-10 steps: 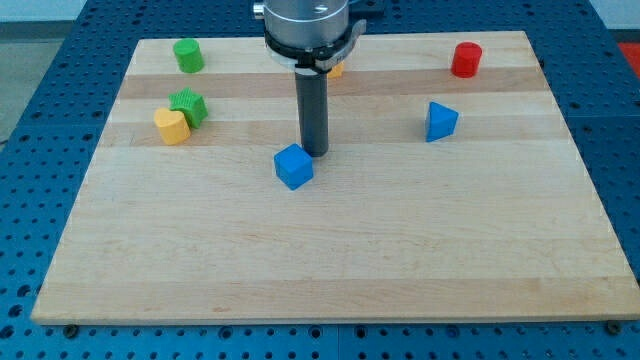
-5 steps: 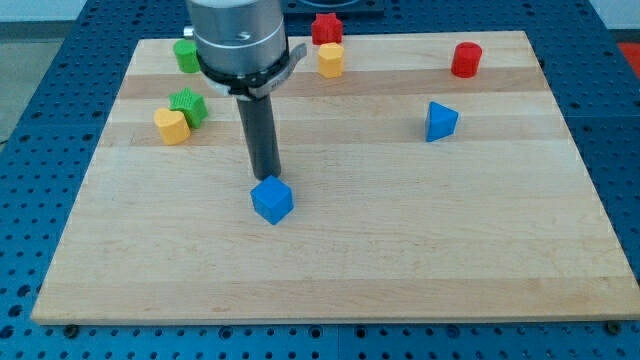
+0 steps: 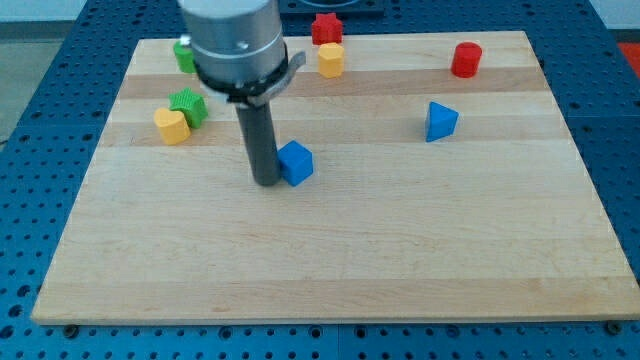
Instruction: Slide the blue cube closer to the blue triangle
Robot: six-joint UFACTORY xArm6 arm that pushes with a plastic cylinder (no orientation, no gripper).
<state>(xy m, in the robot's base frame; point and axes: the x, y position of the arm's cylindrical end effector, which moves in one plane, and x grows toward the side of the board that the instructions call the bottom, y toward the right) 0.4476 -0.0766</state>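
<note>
The blue cube (image 3: 295, 162) lies on the wooden board (image 3: 330, 250), a little left of the middle. My tip (image 3: 266, 182) touches the cube's left side. The blue triangle (image 3: 440, 121) lies well to the view's right of the cube and a little higher, apart from it.
A green block (image 3: 188, 106) and a yellow block (image 3: 171, 126) sit together at the left. A green cylinder (image 3: 183, 55) is at the top left, partly behind the arm. A red block (image 3: 326, 28) and a yellow block (image 3: 330, 60) are at top centre. A red cylinder (image 3: 465, 60) is at top right.
The cube first slid down and left with my tip above it. My tip is now on the cube's left side, and the cube has moved up and to the right.
</note>
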